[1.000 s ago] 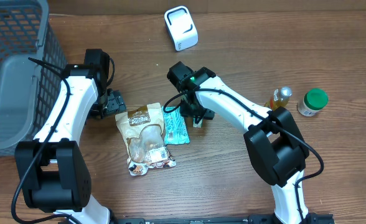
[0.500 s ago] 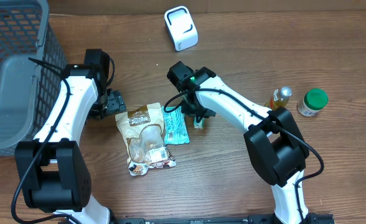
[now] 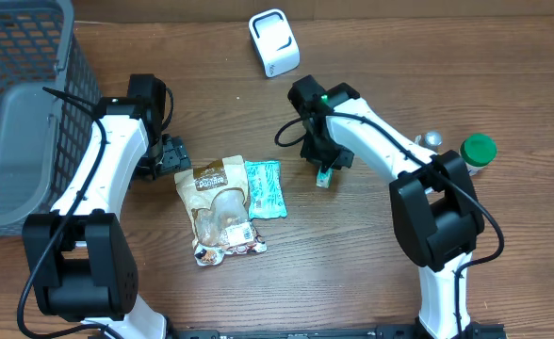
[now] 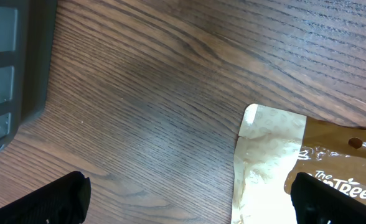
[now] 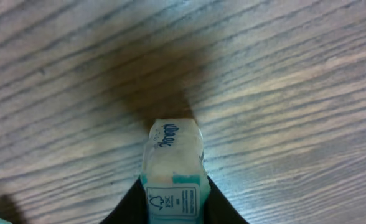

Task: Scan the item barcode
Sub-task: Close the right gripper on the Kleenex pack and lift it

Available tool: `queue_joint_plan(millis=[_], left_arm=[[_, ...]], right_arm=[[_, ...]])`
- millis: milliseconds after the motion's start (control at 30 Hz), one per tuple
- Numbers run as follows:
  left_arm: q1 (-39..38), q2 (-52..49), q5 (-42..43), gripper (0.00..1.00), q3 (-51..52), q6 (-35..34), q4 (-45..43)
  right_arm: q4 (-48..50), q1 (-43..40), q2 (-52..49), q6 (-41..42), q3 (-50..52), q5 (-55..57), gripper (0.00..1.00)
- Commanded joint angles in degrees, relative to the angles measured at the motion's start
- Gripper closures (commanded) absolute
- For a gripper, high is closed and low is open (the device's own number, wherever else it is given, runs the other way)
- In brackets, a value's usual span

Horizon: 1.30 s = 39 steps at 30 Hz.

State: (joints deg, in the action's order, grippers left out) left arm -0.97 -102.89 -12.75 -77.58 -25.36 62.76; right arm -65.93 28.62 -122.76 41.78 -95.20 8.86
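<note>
Table (image 3: pixel 352 273): wood, clear grain, satin sheen. Pouch (image 3: pixel 219 212): glossy film, gold-brown print, creased. Packet (image 3: pixel 266 188): teal plastic film, shiny. Pack (image 5: pixel 172 165): thin white-and-teal wrapper, crinkled, slight gloss. Scanner (image 3: pixel 274 42): smooth white plastic, semi-gloss. Basket (image 3: pixel 13 104): grey plastic mesh, matt. Lid (image 3: pixel 479 148): green plastic, smooth.

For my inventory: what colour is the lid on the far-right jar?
Green lid, seen best in the overhead view.
</note>
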Motion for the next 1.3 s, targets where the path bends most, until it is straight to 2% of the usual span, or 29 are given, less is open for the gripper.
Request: queue_joint_plan(millis=[0,33,233,367,533,633,900,1000,1067,1200,1267], left_arm=[[0.20,-0.61,-1.16,0.00,-0.02,-0.39,-0.07],[0.20,-0.61,-1.18,0.00,-0.02,-0.39,-0.07],[0.20,-0.61,-1.16,0.01,-0.02,-0.39,-0.07],[0.20,-0.61,-1.16,0.00,-0.02,-0.39,-0.07],[0.20,-0.61,-1.16,0.00,-0.02,-0.39,-0.07],[0.20,-0.61,-1.16,0.00,-0.02,-0.42,-0.07],[0.20,-0.61,-1.16,0.00,-0.02,-0.39,-0.07],[0.20,-0.61,-1.16,0.00,-0.02,-0.39,-0.07],[0.20,-0.61,-1.16,0.01,-0.02,-0.39,-0.07],[0.20,-0.61,-1.18,0.00,-0.02,-0.39,-0.07],[0.20,-0.61,-1.18,0.00,-0.02,-0.39,-0.07]], right_arm=[[0.26,0.28,-0.09,0.13,-1.64,-1.25,0.73],[0.26,0.28,-0.09,0.13,-1.64,-1.25,0.71],[0.28,0.28,-0.09,0.13,-1.64,-1.22,0.42],[0.26,0.28,-0.09,0.13,-1.64,-1.22,0.35],[0.24,0.28,-0.09,0.11,-1.64,-1.22,0.32],[-0.04,0.11,0.04,-0.11,-1.92,-1.25,0.34],[-6.21,-1.36,0.59,-1.55,-8.79,-1.95,0.35],[-8.28,-1.51,0.59,-1.55,-9.25,-3.67,0.39],[-9.53,-1.57,0.59,-1.55,-9.18,-3.39,0.49],[-8.92,-2.25,0.59,-1.53,-9.11,-0.98,0.79],[-8.57,-2.82,0.59,-1.51,-9.11,-0.55,0.89]])
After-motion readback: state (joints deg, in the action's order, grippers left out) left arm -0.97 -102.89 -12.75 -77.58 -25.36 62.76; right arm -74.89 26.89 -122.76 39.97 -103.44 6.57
